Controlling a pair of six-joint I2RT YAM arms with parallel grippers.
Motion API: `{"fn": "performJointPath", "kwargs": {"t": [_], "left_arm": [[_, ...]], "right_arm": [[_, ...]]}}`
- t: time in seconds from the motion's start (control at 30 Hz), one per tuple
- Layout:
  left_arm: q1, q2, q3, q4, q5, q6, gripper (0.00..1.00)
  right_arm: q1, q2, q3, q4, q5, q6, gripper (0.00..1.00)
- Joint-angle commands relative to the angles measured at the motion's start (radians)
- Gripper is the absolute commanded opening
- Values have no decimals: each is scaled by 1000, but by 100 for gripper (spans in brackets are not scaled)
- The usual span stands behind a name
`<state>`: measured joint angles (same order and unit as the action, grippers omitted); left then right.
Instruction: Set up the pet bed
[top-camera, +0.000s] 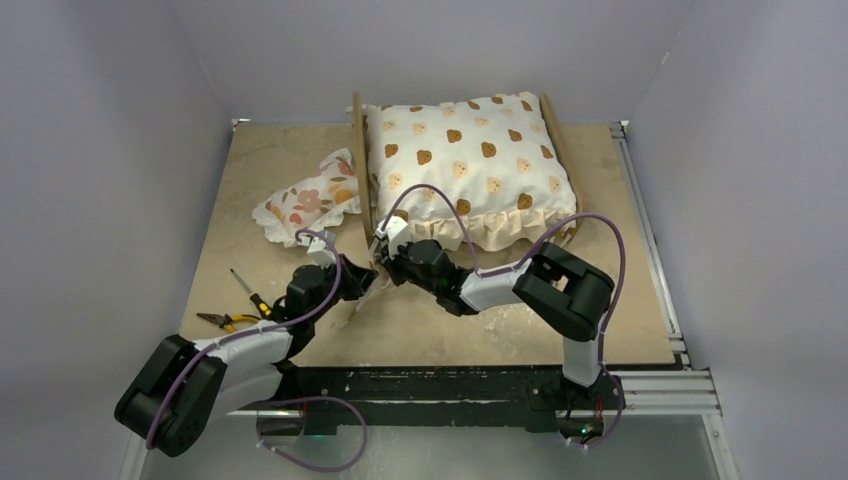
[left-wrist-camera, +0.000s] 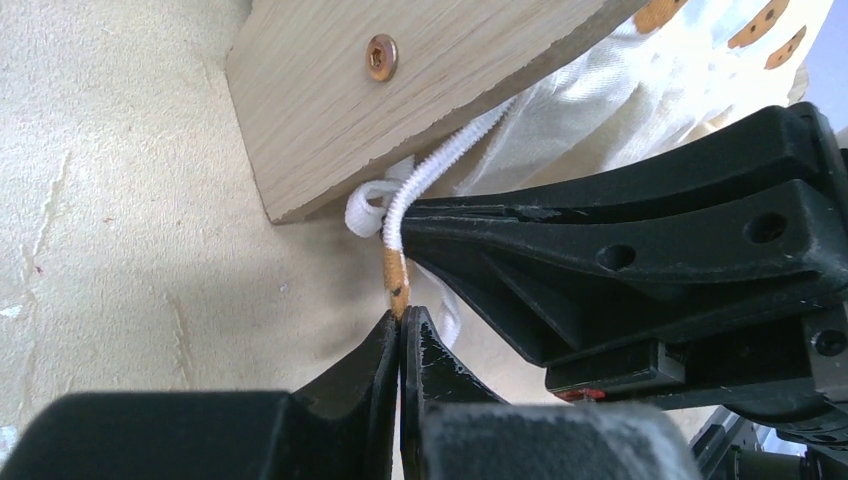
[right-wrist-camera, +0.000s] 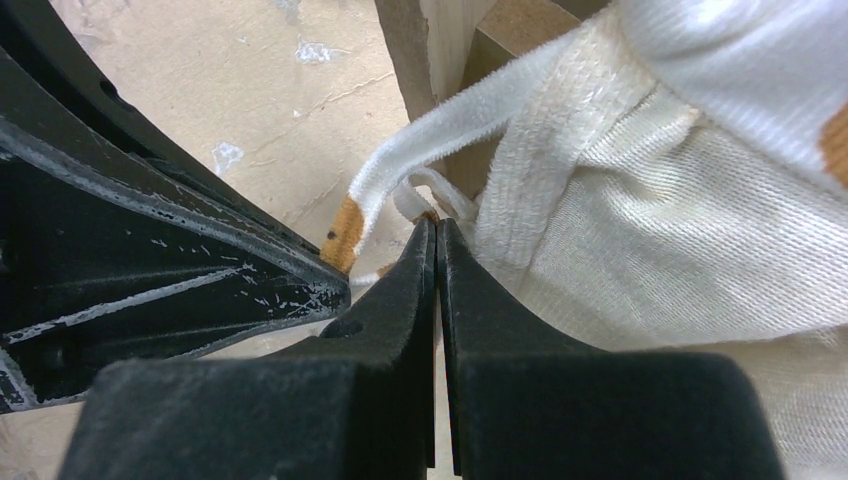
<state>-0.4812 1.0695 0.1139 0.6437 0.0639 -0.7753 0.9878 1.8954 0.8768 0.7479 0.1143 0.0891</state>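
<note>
The pet bed stands at the back of the table, and its light-wood corner fills the left wrist view. A cream bear-print cushion lies on it. Both grippers meet at the bed's near-left corner. My left gripper is shut on the orange tip of a white tie strap from the cushion. My right gripper is shut, with a thin white loop of tie pinched at its tips, right against the cushion's ruffle. In the top view the left gripper sits just below the right gripper.
A small floral ruffled pillow lies left of the bed. A screwdriver and yellow-handled pliers lie near the table's left front. A metal rail runs along the right edge.
</note>
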Motion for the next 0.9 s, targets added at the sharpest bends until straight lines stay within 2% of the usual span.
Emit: {"fn": "performJointPath", "kwargs": {"t": [0.0,0.23,0.47,0.57,0.7,0.87], "left_arm": [[-7,27,-11,36,46,20,0],[-7,38,-25,45,54,25,0],[-7,26,-26,25,56,24,0],[-7,5,-25,-1,48,16,10],[-7,-87,-28,-85,-2,-15,31],[-7,-252,-27,-238,-112,-81,44]], "right_arm": [[-6,-26,5,-20,-1,-82,0],[-5,-73,-29,7,-211,-187,0],[-5,-70,-37,26,-256,-207,0],[-5,-54,-24,21,-249,-210,0],[-5,-43,-31,41,-236,-206,0],[-6,-28,-32,58,-223,-200,0]]}}
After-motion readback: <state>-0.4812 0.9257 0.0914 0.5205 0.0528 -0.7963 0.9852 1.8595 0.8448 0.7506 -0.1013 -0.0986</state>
